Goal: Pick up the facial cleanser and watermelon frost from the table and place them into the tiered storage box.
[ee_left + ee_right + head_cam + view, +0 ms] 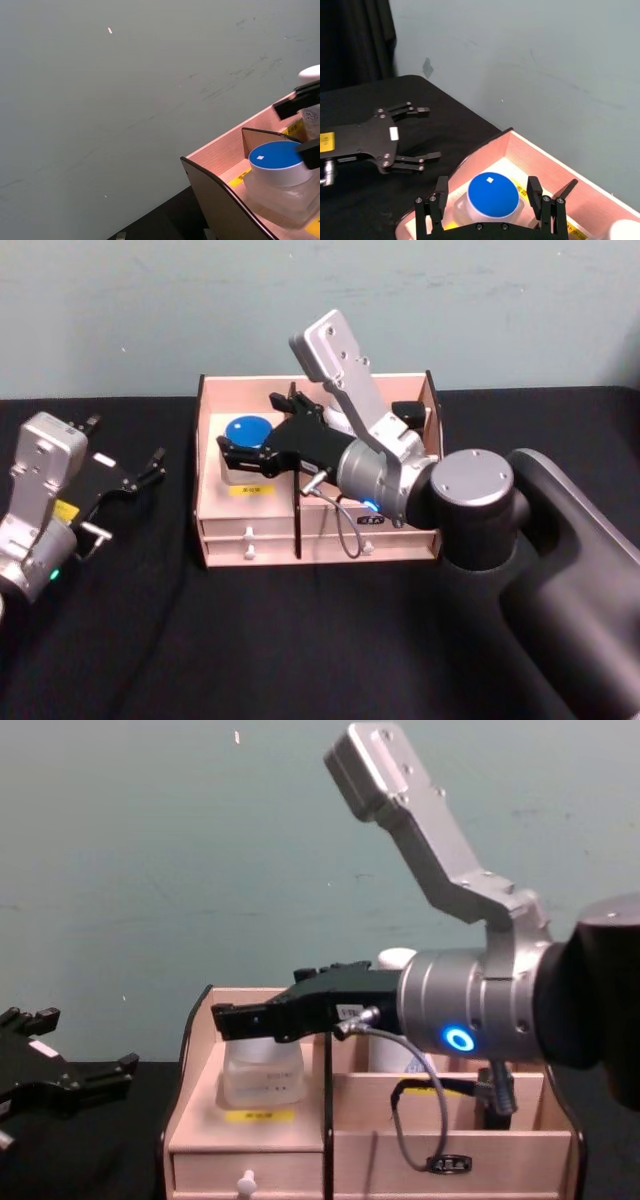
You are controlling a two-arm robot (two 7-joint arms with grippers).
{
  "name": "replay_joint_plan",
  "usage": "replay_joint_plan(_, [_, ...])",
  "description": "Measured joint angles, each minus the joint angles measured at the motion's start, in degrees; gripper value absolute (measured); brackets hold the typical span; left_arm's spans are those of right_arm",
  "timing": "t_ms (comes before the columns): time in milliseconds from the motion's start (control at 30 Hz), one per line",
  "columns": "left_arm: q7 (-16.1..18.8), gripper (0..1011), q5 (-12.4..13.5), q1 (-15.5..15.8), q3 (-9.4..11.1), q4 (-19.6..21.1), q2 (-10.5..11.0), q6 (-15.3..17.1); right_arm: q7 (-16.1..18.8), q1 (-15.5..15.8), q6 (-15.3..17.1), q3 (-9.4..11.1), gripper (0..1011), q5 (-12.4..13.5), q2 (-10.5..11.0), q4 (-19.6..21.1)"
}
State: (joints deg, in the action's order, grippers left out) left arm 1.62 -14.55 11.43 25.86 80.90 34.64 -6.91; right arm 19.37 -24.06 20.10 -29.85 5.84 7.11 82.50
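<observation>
The right gripper (487,202) hangs spread above the blue-lidded jar (490,196) in the tiered storage box (215,525); the chest view shows the jar's clear body.

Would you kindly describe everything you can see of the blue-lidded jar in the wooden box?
The jar is squat, with a round flat blue lid bearing a small white square, a white collar beneath it and a clear, glass-like body. It stands upright in the left compartment of the wooden box, above a yellow label. The right pincer is open, one finger on each side of the lid, seemingly not touching it.
</observation>
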Motion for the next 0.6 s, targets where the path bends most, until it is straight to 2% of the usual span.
replay_joint_plan(167, [0.0,1001,0.0,0.0,0.0,0.0,0.0,0.0,-0.08,3.16,-1.34,0.1,1003,-0.94,2.44,5.26])
replay_joint_plan(267, [0.0,1001,0.0,0.0,0.0,0.0,0.0,0.0,-0.7,6.68,-2.82,0.32,1003,-2.3,4.91,9.83])
replay_joint_plan(300, [0.0,1001,0.0,0.0,0.0,0.0,0.0,0.0,-0.7,6.68,-2.82,0.32,1002,-2.3,4.91,9.83])
replay_joint_plan(467, [0.0,1001,0.0,0.0,0.0,0.0,0.0,0.0,-0.87,13.71,-4.77,2.18,1002,-2.46,8.59,15.99])
replay_joint_plan(600, [0.0,1001,0.0,0.0,0.0,0.0,0.0,0.0,-1.47,16.62,-5.96,3.52,1003,-2.46,9.62,17.84])
